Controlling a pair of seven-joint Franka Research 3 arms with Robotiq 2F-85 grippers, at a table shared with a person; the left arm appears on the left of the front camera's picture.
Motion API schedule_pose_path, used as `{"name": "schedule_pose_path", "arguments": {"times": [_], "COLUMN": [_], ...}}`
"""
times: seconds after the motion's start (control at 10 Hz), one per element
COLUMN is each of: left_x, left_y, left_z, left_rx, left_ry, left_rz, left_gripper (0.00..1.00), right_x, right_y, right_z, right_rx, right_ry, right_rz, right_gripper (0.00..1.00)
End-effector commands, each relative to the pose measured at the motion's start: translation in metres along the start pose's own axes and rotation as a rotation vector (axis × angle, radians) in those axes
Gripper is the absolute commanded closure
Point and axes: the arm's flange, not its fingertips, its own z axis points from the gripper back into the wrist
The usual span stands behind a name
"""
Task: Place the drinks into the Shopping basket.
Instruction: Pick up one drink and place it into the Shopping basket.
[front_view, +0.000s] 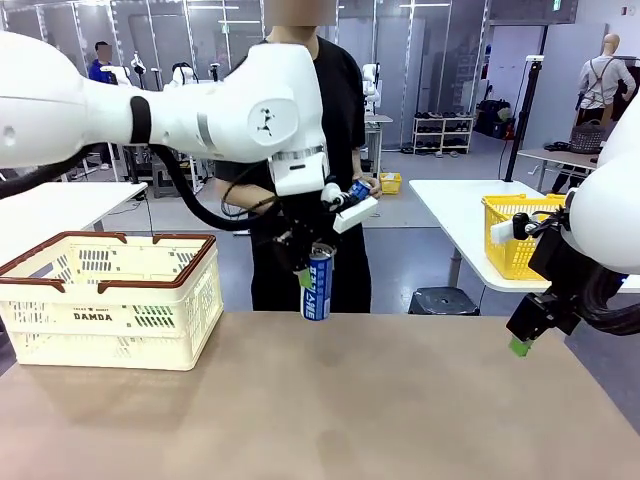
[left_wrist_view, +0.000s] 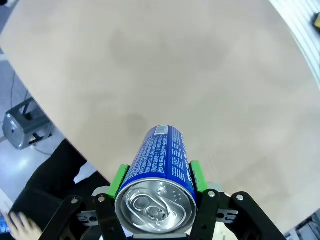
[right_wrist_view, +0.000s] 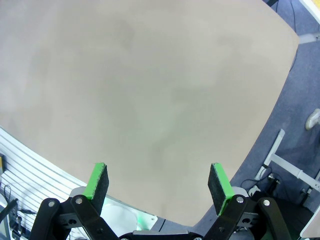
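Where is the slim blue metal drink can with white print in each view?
Front view: blue can centre, in left gripper over far edge of tan tabletop.
Left wrist view: bottom centre, silver top nearest, between green pads.
Right wrist view: open right gripper over tabletop.
Shared landmark: tan tabletop.

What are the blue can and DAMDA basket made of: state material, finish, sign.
Blue can: likely metal, glossy printed wall; shiny silver top with pull tab. Basket: seemingly plastic, matte cream; moulded lattice walls, reddish-brown rim.
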Motion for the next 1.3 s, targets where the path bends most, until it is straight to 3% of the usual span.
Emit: {"name": "schedule_pose_path", "arguments": {"times": [0.0, 1.1, 1.2], "left_x": [0.001, -0.004, -0.005], "left_y": [-0.01, -0.013, -0.013], "left_z": [0.02, 0.029, 0.024], "left_rx": [-0.016, -0.01, -0.019], "left_ry": [0.056, 0.041, 0.041], "left_rz": [0.021, 0.011, 0.011], "left_gripper": [1.0, 1.0, 0.42], "right_x": [-0.002, -0.002, -0.002], "right_y": [0.0, 0.0, 0.0], "right_z": [-0.001, -0.001, -0.001], "right_rx": [0.008, 0.008, 0.008], "right_ry": [-0.001, -0.001, -0.001], "right_rz": [0.002, 0.002, 0.002], "right_gripper": [0.0, 0.0, 0.0]}}
